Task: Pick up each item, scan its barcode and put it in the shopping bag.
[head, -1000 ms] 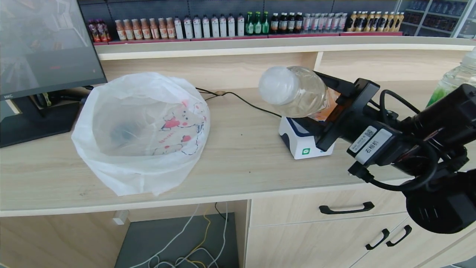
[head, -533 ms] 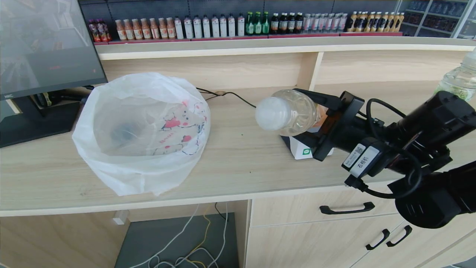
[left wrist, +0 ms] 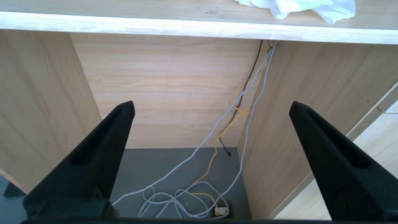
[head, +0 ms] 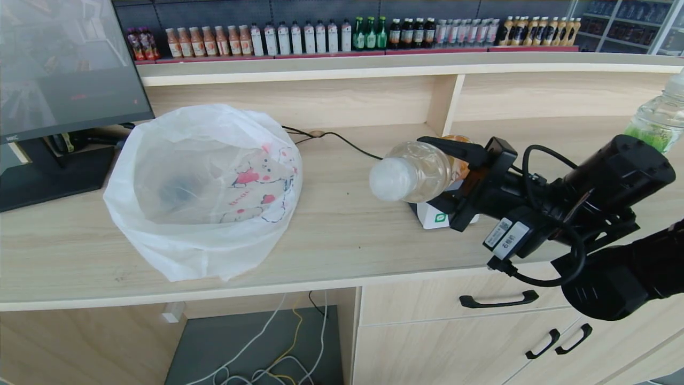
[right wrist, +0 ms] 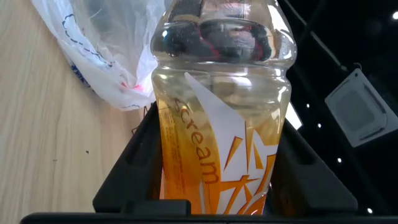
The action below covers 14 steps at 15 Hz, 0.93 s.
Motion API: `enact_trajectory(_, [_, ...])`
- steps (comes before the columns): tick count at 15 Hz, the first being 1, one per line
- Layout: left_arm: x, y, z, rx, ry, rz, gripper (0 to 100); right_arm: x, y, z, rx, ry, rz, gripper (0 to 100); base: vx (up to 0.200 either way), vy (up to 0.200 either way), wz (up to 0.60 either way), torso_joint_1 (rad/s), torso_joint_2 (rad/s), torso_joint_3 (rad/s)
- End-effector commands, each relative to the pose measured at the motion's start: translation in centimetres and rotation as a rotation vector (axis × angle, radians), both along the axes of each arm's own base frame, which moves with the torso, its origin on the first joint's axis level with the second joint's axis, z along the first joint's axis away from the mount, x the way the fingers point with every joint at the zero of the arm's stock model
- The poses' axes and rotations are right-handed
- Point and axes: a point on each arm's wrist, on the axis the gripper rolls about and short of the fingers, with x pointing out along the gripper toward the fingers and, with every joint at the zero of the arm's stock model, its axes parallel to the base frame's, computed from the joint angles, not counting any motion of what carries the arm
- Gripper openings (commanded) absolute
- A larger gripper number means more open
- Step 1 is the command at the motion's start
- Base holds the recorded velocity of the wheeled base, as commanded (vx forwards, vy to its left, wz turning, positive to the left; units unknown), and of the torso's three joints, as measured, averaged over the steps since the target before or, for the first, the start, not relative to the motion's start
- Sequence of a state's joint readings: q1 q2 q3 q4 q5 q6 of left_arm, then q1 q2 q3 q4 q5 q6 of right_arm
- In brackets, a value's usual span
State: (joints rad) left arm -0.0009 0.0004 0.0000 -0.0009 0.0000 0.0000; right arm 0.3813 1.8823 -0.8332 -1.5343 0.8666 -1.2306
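A clear plastic bottle (head: 414, 171) with an orange label lies on its side in my right gripper (head: 451, 174), which is shut on it just above the white barcode scanner (head: 435, 216). The bottle's cap points left toward the white shopping bag (head: 206, 187), which stands open on the counter with a dark item inside. From the right wrist the bottle (right wrist: 221, 118) sits between the black fingers (right wrist: 134, 168), with the bag (right wrist: 93, 50) beyond it. My left gripper (left wrist: 211, 162) is open in front of the counter, facing the space with the floor cables.
A monitor (head: 64, 64) on a black stand sits at the counter's back left. A black cable (head: 342, 141) runs along the back. Another bottle with a green label (head: 654, 120) stands at the far right. Drawers with black handles (head: 497, 299) lie below the counter edge.
My right gripper has lowered the bottle toward the scanner and shifted it slightly forward; the arm has dropped lower. The bag has stayed put.
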Motion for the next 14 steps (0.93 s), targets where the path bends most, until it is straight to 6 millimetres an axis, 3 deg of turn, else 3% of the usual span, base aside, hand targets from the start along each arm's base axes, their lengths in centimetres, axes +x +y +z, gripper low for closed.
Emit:
enact_trajectory(1, [0.0,0.0,0.01,0.0,-0.001,0.001,100,0.27,0.13,-0.42,-0.008,-0.002,-0.004,0,0.0,0.0,0.0,0.0,0.0,0.0])
enact_trajectory(14, [0.0,0.0,0.01,0.0,-0.001,0.001,100,1.26,0.53,-1.34,-0.023,-0.006,-0.011,0,0.0,0.0,0.0,0.0,0.0,0.0])
